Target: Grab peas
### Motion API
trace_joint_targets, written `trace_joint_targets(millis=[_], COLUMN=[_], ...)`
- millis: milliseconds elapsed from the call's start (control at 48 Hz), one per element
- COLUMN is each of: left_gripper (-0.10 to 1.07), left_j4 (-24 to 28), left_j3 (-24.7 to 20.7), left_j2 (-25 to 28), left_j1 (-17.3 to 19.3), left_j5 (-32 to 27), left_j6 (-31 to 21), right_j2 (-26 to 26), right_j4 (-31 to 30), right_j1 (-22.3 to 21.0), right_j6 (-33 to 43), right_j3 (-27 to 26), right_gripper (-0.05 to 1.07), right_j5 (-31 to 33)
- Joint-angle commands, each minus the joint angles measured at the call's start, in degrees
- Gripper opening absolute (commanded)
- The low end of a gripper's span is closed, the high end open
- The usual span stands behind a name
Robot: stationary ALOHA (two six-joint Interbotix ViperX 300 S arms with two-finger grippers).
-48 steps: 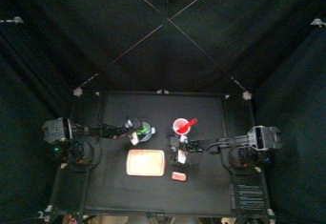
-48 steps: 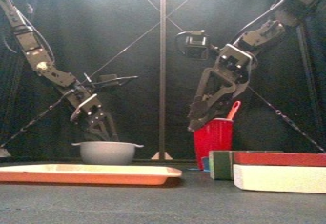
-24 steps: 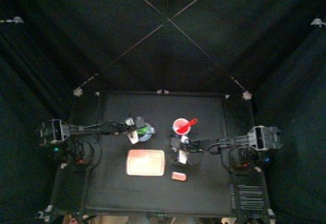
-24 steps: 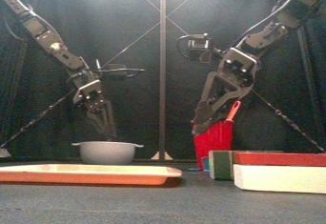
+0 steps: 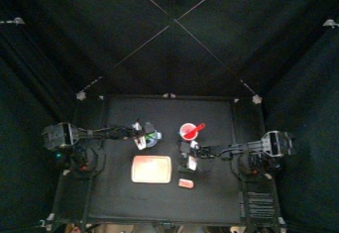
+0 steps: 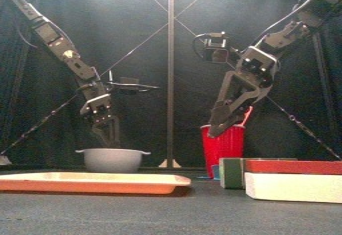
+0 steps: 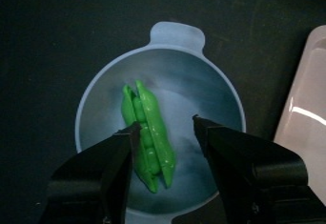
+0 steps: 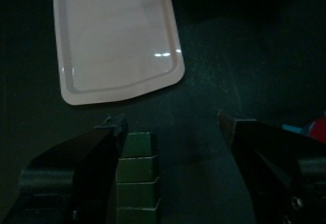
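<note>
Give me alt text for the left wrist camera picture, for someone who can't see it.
Green peas in their pods lie in a pale grey bowl with a small handle tab. The left gripper hangs right above them, its black jaws open on either side. A pink board edges in beside the bowl.

Peas (image 7: 149,135): green pods, bumpy along their length, lying flat and lengthwise inside my pale grey-blue bowl (image 7: 114,83), on its floor, left of the red cup in the top view (image 5: 150,136). Hidden behind the bowl's wall from the front.
</note>
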State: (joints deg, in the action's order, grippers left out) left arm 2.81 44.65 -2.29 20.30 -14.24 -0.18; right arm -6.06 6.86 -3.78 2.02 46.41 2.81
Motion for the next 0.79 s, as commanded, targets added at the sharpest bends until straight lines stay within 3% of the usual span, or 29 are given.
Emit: trace_joint_targets(millis=[0, 771], left_gripper=[0.86, 0.86], left_j4=[0.4, 3.3], left_j3=[-2.0, -1.8], left_j2=[0.3, 2.5], left_j1=[0.4, 2.5], left_j5=[-0.1, -0.4], left_j6=[0.0, 0.0], right_j2=[-1.8, -1.8], right_j4=[0.0, 0.1], right_j1=[-0.3, -0.3], right_j6=[0.1, 0.1], right_j3=[-0.4, -0.3], right_gripper=[1.04, 1.04], right_j5=[-0.6, -0.6])
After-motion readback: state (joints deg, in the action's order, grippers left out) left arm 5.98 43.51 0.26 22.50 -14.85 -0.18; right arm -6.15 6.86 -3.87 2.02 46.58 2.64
